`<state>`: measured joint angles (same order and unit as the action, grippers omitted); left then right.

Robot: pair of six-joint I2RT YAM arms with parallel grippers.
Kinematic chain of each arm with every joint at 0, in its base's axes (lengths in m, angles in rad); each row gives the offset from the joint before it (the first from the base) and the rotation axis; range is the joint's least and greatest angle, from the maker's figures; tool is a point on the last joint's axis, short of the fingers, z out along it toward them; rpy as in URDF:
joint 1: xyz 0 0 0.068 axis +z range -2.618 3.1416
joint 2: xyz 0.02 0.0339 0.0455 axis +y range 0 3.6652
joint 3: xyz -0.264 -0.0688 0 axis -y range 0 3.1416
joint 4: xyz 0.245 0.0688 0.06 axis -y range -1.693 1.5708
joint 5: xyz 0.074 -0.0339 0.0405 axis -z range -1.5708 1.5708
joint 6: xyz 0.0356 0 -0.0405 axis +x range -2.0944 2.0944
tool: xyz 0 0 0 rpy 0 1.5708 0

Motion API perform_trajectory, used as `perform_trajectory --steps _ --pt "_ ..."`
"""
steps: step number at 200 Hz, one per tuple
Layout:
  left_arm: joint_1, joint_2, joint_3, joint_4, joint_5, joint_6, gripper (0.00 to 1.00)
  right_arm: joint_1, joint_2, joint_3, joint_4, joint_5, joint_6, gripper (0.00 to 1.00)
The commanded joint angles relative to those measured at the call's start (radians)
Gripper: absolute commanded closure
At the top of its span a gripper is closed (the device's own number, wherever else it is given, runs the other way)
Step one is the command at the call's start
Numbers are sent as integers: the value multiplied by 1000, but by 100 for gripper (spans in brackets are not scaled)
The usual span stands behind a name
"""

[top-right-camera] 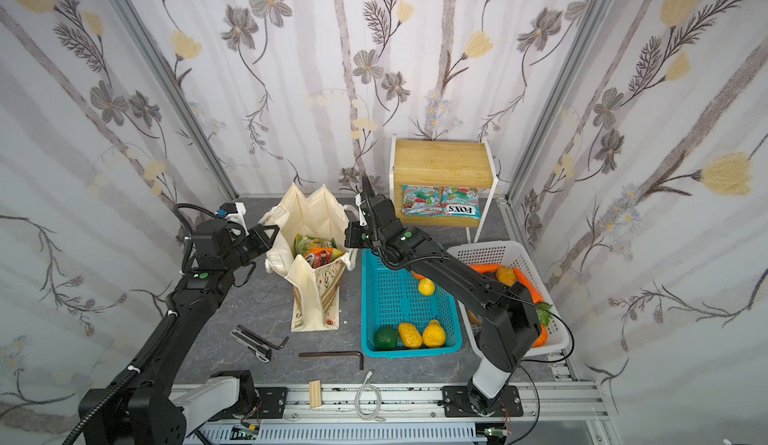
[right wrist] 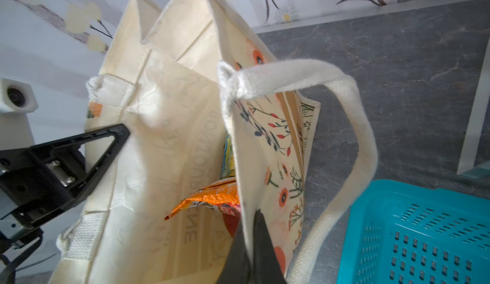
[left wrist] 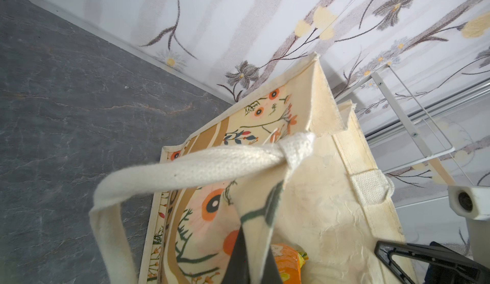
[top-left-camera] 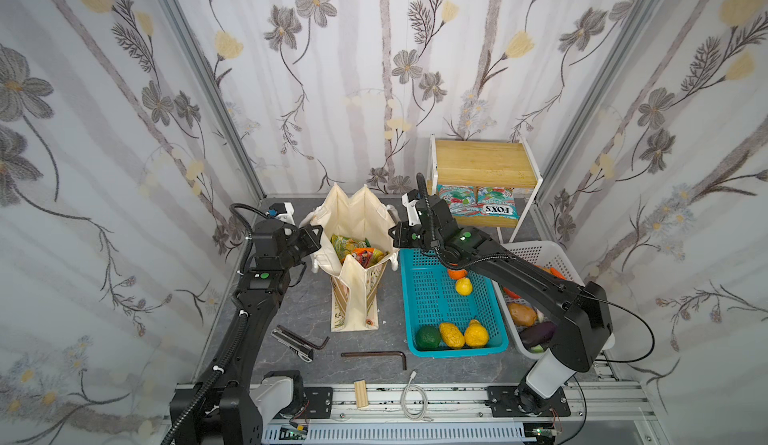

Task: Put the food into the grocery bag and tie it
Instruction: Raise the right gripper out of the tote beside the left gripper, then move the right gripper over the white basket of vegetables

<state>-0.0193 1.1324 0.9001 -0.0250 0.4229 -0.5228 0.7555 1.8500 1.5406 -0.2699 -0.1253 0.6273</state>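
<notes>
The grocery bag (top-left-camera: 357, 218) (top-right-camera: 309, 218) stands upright and open on the grey table in both top views. A green snack packet (top-left-camera: 347, 242) and an orange one (top-left-camera: 365, 256) lie inside it. My left gripper (top-left-camera: 318, 235) (left wrist: 254, 245) is shut on the bag's left wall at the rim. My right gripper (top-left-camera: 392, 235) (right wrist: 249, 232) is shut on the right wall at the rim, beside the orange packet (right wrist: 212, 197). A cream rope handle (left wrist: 185, 168) (right wrist: 331, 83) loops out on each side. Lemons (top-left-camera: 464, 286) (top-left-camera: 476, 333) and an orange (top-left-camera: 457, 274) lie in the teal basket (top-left-camera: 419, 297).
A white basket (top-left-camera: 536, 252) of toy vegetables sits under my right arm. A small wooden shelf (top-left-camera: 482, 160) with candy packets stands at the back right. Two hex keys (top-left-camera: 374, 355) and a folded tool (top-left-camera: 291, 341) lie in front of the bag.
</notes>
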Motion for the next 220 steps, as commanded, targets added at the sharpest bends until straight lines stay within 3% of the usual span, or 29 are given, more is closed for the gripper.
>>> perform_trajectory --steps 1,28,73,166,183,201,220 --pt "-10 41 62 53 6 -1 100 -1 19 71 74 -17 8 100" --pt "-10 59 99 50 -29 33 100 -26 14 75 78 -11 11 100" --pt "10 44 54 33 -109 78 100 -50 -59 -52 94 56 13 100" --pt "27 87 -10 33 -43 80 100 -80 -80 -134 62 118 -7 100" --pt "27 86 -10 33 -49 81 100 -81 -90 -127 35 143 -17 87" --pt "27 79 -12 33 -62 84 100 -79 -111 -114 -6 158 -42 49" --pt "27 73 -15 33 -65 88 100 -79 -161 -116 -38 204 -54 38"
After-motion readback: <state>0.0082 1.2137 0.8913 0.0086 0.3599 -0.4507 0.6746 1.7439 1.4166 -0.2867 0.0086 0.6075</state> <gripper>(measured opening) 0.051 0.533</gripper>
